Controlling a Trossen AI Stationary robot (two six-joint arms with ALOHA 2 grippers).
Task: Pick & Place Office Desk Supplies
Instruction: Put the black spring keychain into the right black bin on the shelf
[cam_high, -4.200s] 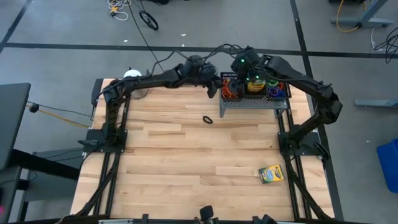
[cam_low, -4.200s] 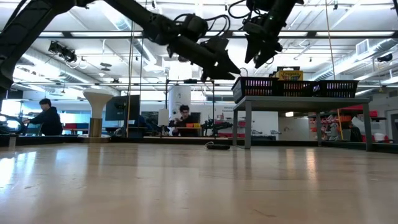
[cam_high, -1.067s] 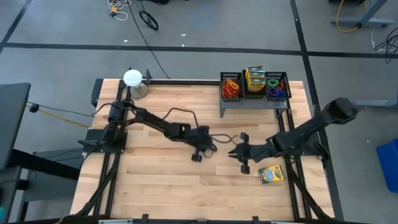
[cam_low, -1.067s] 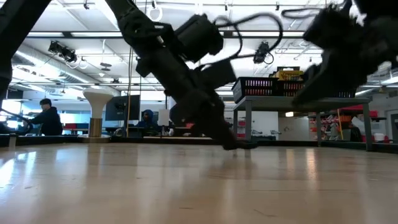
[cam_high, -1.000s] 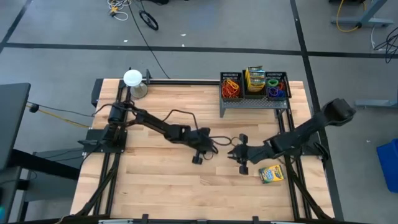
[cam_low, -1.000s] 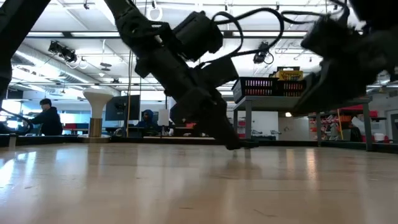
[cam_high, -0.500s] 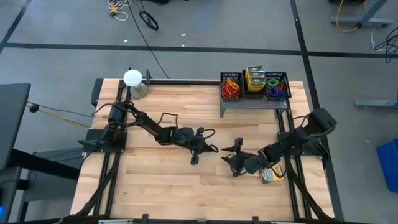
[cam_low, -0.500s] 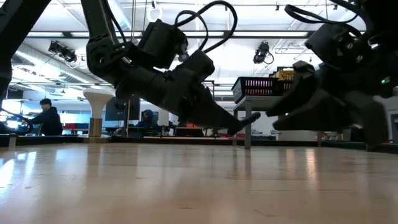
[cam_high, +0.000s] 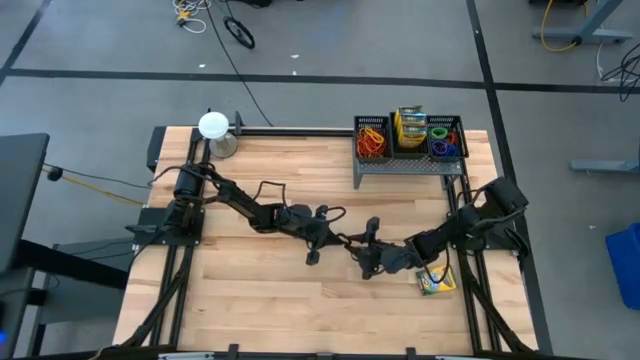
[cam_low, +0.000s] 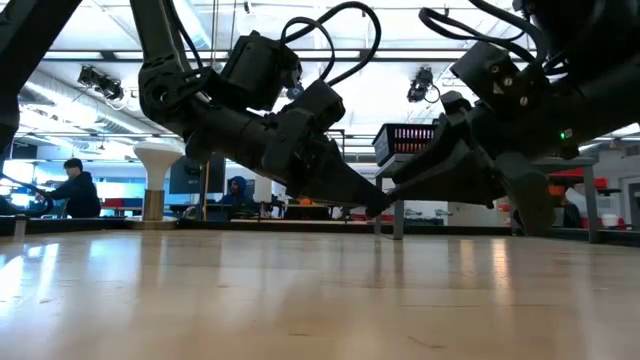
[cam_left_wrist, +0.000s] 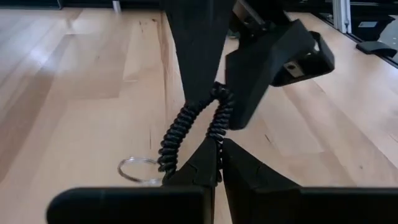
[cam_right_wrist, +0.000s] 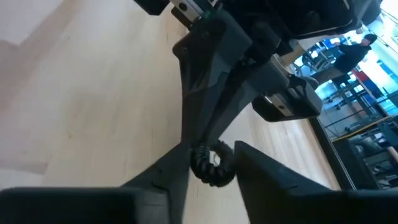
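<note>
A black coiled loop (cam_left_wrist: 189, 118) with a small metal ring (cam_left_wrist: 134, 170) is stretched between my two grippers over the table's middle. My left gripper (cam_high: 340, 240) reaches in from the left and is shut on the loop's ring end. My right gripper (cam_high: 363, 247) comes from the right, its two fingers closed about the loop's other end (cam_right_wrist: 210, 165). A yellow-and-green crayon box (cam_high: 436, 281) lies flat on the table at the near right, partly under the right arm. My left gripper pinches the coiled loop's two strands (cam_left_wrist: 208, 142) between its two fingertips, next to the metal ring. It comes slanting down from the table's left. The loop runs on from the fingertips toward the right gripper. My right gripper has the loop's far bend (cam_left_wrist: 219, 93) between its two fingers (cam_right_wrist: 177, 165), coming slanting down from the table's right, head-on to the left gripper. The coil fills the gap between the fingers. How far back it reaches cannot be told.
A black wire-mesh rack (cam_high: 408, 165) on legs stands at the far right, holding coloured bands and crayon boxes. A white round-topped object (cam_high: 213, 126) stands at the far left corner. Bare wood lies toward the near edge.
My right gripper has moved toward the table's near edge, sunk and rolled, and has come up against the left gripper's tips with its fingers around the loop. My left gripper has sunk and turned a little, and has taken hold of the loop.
</note>
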